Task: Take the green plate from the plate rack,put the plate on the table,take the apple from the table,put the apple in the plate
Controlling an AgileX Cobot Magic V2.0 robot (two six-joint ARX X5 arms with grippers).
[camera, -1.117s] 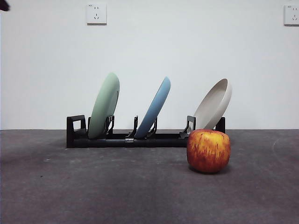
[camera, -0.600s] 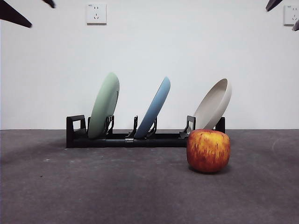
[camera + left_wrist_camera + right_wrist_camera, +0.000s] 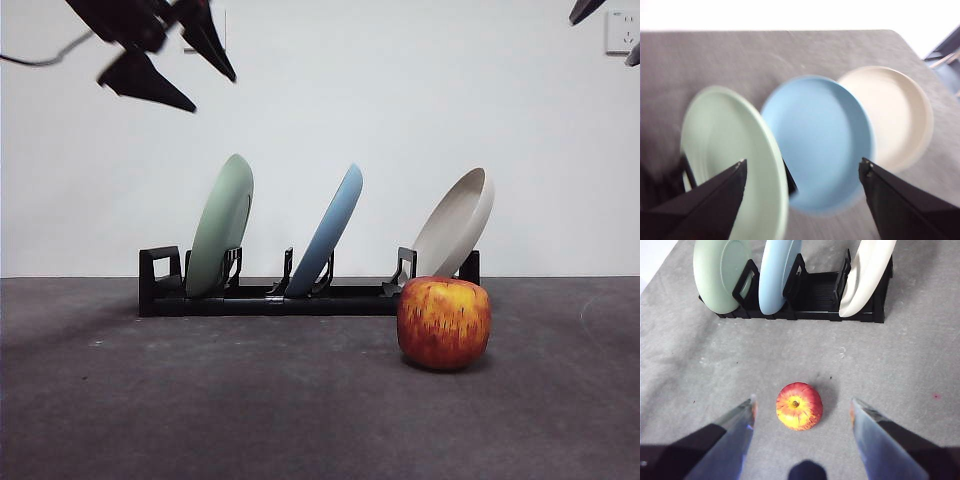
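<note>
White wall behind, two sockets showing; dark grey table (image 3: 300, 420) lying flat in front.

Plate rack (image 3: 270, 298): sitting on the table, carrying three leaning plates. Green plate (image 3: 220, 228) is standing in the end slot, blue plate (image 3: 327, 230) in the middle, beige plate (image 3: 455, 222) at the far end.

Apple (image 3: 444, 323): resting on the table just in front of the rack's beige end, untouched.

Left gripper (image 3: 170, 62): hanging above the green plate, jaws spread wide, holding nothing; its wrist view is showing the green plate's rim (image 3: 771, 165) between the jaws.

Right gripper (image 3: 802, 412): hovering high off to the right of the apple, jaws wide apart, empty.

Step in hand, as judged: reaching for the green plate. Doing it well probably means centring the jaws on the plate's top rim, clear of the blue plate, and lifting along the slot's lean so the rack is not dragged.
</note>
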